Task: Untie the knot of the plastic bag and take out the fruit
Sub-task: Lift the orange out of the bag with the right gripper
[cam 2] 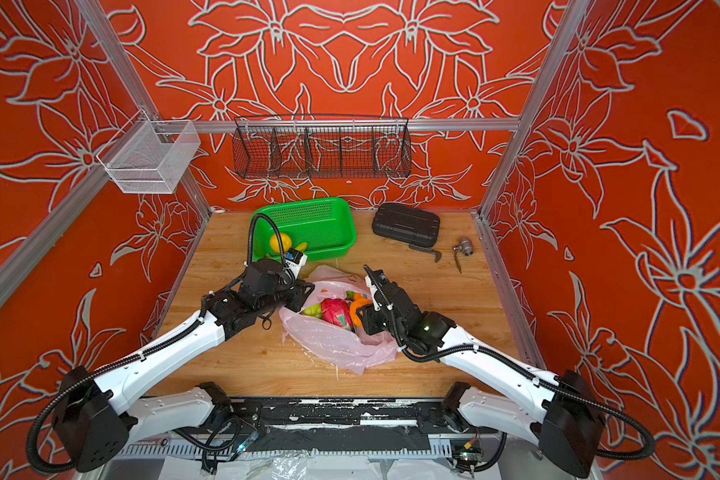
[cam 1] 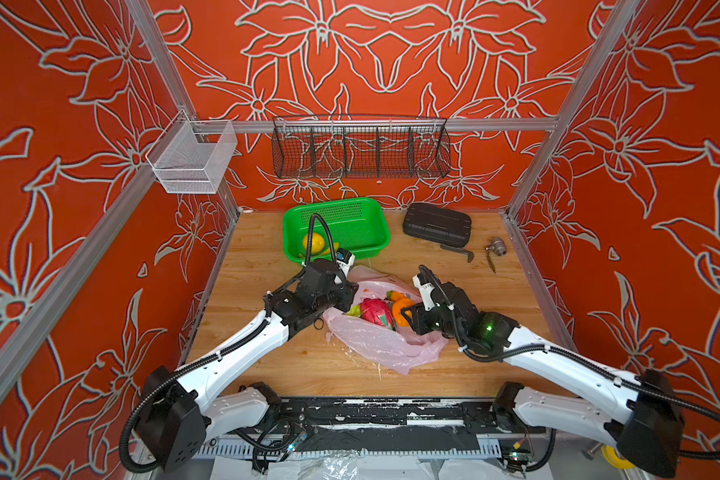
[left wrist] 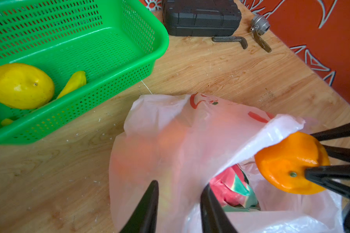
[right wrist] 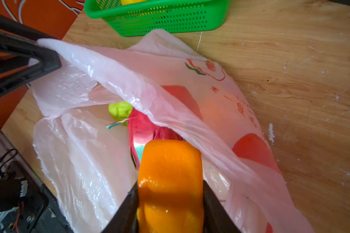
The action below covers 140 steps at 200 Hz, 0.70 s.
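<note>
Plastic bag (cam 1: 375, 345) open, orange fruit (right wrist: 170, 161) squeezed in right pincer (right wrist: 171, 184)

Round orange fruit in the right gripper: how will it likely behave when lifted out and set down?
Probably soft: the round orange fruit looks pressed flat-sided between the jaws of the right gripper. Its glossy skin may be slippery. Being round, it might roll on the wooden table, less so inside the green perforated plastic basket.

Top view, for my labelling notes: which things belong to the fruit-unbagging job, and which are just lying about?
Job: plastic bag, orange in right pincer, dragon fruit, green fruit, green basket, yellow fruit.
Lying about: black case, metal bar, valve fitting, black wire rack, white mesh bin.
</note>
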Tool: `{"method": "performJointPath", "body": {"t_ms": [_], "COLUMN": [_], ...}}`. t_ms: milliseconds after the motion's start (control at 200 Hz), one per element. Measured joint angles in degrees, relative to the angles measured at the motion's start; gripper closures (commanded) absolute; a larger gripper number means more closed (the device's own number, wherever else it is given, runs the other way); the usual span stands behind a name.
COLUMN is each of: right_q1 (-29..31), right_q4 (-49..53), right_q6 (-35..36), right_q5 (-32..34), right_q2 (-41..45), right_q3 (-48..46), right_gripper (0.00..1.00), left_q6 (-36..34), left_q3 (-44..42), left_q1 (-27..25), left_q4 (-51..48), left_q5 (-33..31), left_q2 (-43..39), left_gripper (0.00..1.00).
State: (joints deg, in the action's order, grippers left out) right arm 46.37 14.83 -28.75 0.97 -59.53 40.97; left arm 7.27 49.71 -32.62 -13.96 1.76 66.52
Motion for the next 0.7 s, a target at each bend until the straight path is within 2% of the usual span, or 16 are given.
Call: {"method": "performJointPath", "body": {"t_ms": [60, 210, 416, 516, 631, 701], "right_q1": [0.0, -0.6, -6.0, -9.4, -12.4, -13.5], "right_q4": [-0.2, -0.2, -2.1, -4.5, -8.2, -11.0], "right_q6": [-0.8, -3.1, -7.4, -10.6, -14.6, -17.0], "right_q5": [-0.2, -1.9, -9.5, -13.8, -18.4, -20.8], "right_q2": [1.0, 3.7, 4.8, 5.3, 5.2, 4.9], "right_q3": [0.0, 1.1, 5.6, 6.7, 7.8, 8.3], "right_gripper": [0.56, 0.56, 0.56, 0.56, 0.56, 0.56], "left_q6": [0.4, 0.2, -4.6, -8.2, -12.1, -14.1], "left_q3": [0.0, 0.0, -1.0, -1.7, -1.9, -1.7], "left_q1": [0.0, 0.0, 0.0, 0.0, 0.0, 0.0], "left_q4": [0.0, 0.5, 7.5, 12.6, 18.2, 21.2], "left_q5": [0.6, 3.2, 9.9, 13.9, 17.8, 19.4], "left_q2": [-0.2, -2.8, -10.2, -11.9, -11.2, -9.1], "left_gripper": [0.40, 0.38, 0.33, 0.23, 0.01, 0.02]}}
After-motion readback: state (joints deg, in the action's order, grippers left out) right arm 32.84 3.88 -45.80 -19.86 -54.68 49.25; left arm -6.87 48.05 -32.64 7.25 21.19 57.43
